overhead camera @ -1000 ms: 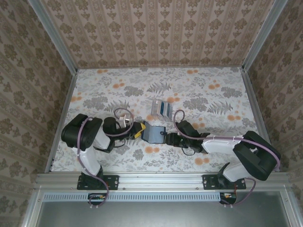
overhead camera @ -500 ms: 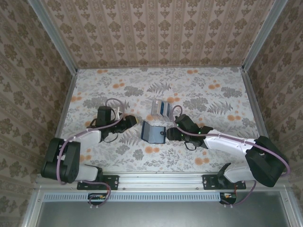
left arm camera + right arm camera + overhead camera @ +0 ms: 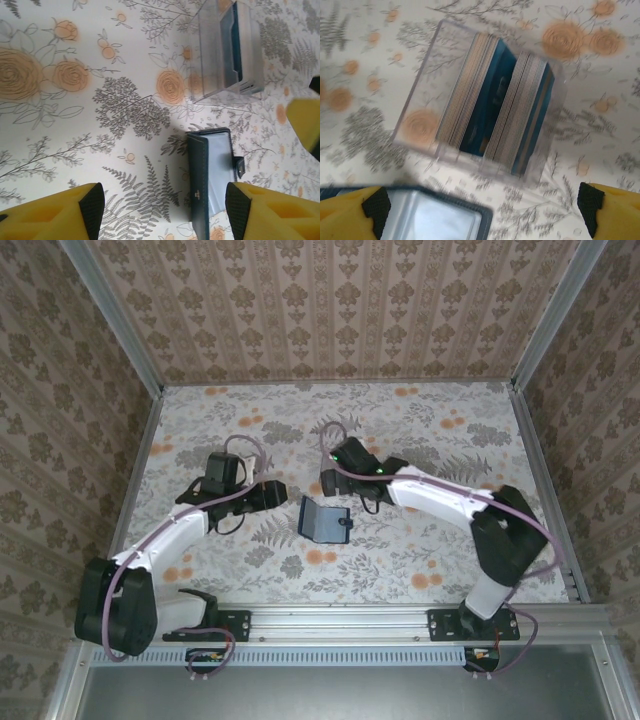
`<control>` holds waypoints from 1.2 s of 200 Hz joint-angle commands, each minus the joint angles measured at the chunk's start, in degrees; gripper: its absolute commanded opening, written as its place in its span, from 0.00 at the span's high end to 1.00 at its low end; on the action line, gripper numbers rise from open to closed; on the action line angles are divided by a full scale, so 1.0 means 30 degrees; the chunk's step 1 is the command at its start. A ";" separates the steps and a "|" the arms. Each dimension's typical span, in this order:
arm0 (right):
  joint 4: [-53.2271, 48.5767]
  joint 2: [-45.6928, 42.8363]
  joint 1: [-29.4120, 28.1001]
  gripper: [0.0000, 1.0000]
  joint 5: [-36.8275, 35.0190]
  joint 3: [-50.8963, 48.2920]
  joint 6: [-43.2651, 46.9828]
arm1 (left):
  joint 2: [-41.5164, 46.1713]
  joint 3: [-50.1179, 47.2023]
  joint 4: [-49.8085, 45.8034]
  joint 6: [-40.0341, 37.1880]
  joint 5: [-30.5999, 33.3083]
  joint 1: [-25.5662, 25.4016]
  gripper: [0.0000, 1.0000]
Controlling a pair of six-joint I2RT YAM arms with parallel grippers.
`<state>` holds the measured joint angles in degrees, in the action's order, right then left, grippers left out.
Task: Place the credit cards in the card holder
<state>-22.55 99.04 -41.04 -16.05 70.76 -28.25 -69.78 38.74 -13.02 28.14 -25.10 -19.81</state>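
As viewed from its wrist camera, the right gripper [image 3: 482, 209] is spread wide, with nothing held between the yellow fingers [image 3: 610, 212]. It is poised above a clear box [image 3: 417, 115], in which the cards [image 3: 470, 97] are stacked on edge in two packs. The holder [image 3: 437, 220] is caught at the bottom of that view, just beside the box, with a clear inner sleeve showing.

From overhead, the right gripper [image 3: 335, 478] is placed over the box, near the middle of the table [image 3: 400, 560] and slightly toward the far edge.

The left gripper [image 3: 162, 212] is likewise spread and empty. It is held above the table to the left of the holder [image 3: 212, 185] and apart from it.

The holder [image 3: 325, 521] is laid open, closer to the near edge than the box [image 3: 210, 55]. Both arms are extended inward from the near edge.
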 commanded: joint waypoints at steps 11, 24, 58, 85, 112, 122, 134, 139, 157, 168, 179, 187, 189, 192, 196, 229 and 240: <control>-0.3383 0.2570 0.0200 0.00 -0.2714 0.2871 0.0618 | -0.0019 -0.0023 -0.0719 -0.0999 0.0930 -0.1061 0.32; -0.3457 0.3078 0.0367 0.01 -0.2563 0.3342 0.0562 | -0.0220 -0.0056 -0.0443 -0.1060 0.0857 -0.1543 0.32; -0.3243 0.3783 0.0784 0.00 -0.2443 0.4033 0.0712 | -0.0495 -0.0173 0.0159 -0.0929 0.1265 -0.2419 0.32; -0.3670 0.4717 0.0993 0.00 -0.1800 0.4940 0.0363 | -0.1047 0.0091 0.0369 -0.1264 0.1137 -0.3115 0.31; -0.3630 0.4928 0.0964 0.00 -0.1580 0.5245 -0.0013 | -0.1416 0.0165 0.0593 -0.1520 0.1621 -0.3535 0.29; -0.3745 0.4856 0.0964 0.00 -0.1928 0.5324 -0.0115 | -0.1670 0.0239 0.0517 -0.1502 0.1760 -0.3589 0.29; -0.3936 0.4867 0.0993 0.00 -0.2492 0.5384 -0.0273 | -0.1954 0.0195 0.0599 -0.1412 0.1912 -0.3699 0.29; -0.3980 0.4944 0.1022 0.00 -0.2789 0.5394 -0.0371 | -0.2066 0.0128 0.0707 -0.1358 0.1991 -0.3757 0.29; -0.4210 0.5391 0.1161 0.00 -0.3514 0.5592 -0.0477 | -0.2424 0.0080 0.0838 -0.1318 0.2313 -0.3940 0.29; -0.4702 0.5782 0.1227 0.00 -0.3735 0.5938 -0.0705 | -0.2547 0.0178 0.0697 -0.1240 0.2512 -0.4027 0.29; -0.5070 0.6090 0.1228 0.00 -0.4048 0.6190 -0.0842 | -0.2550 0.0240 0.0618 -0.1207 0.2718 -0.4131 0.29; -0.5098 0.6231 0.1259 0.00 -0.4244 0.6246 -0.0887 | -0.2573 0.0211 0.0645 -0.1220 0.2840 -0.4227 0.29; -0.5086 0.6240 0.1258 0.00 -0.4298 0.6239 -0.0908 | -0.2579 0.0211 0.0632 -0.1210 0.2855 -0.4248 0.29; -0.5076 0.6275 0.1264 0.00 -0.4358 0.6259 -0.0923 | -0.2580 0.0211 0.0645 -0.1229 0.2885 -0.4263 0.29; -0.5078 0.6309 0.1261 0.00 -0.4396 0.6288 -0.0945 | -0.2623 0.0226 0.0654 -0.1235 0.2916 -0.4290 0.29; -0.5711 0.6427 0.1407 0.00 -0.4829 0.6695 -0.1480 | -0.2791 0.0345 0.0308 -0.1165 0.3133 -0.4352 0.29; -0.5508 0.6295 0.1403 0.00 -0.5011 0.6549 -0.1316 | -0.2864 0.0248 0.0434 -0.1159 0.3261 -0.4357 0.30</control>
<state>-34.85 117.05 -37.63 -26.48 89.56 -31.42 -77.65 38.70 -11.18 25.39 -17.02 -32.58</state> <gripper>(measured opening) 0.995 0.707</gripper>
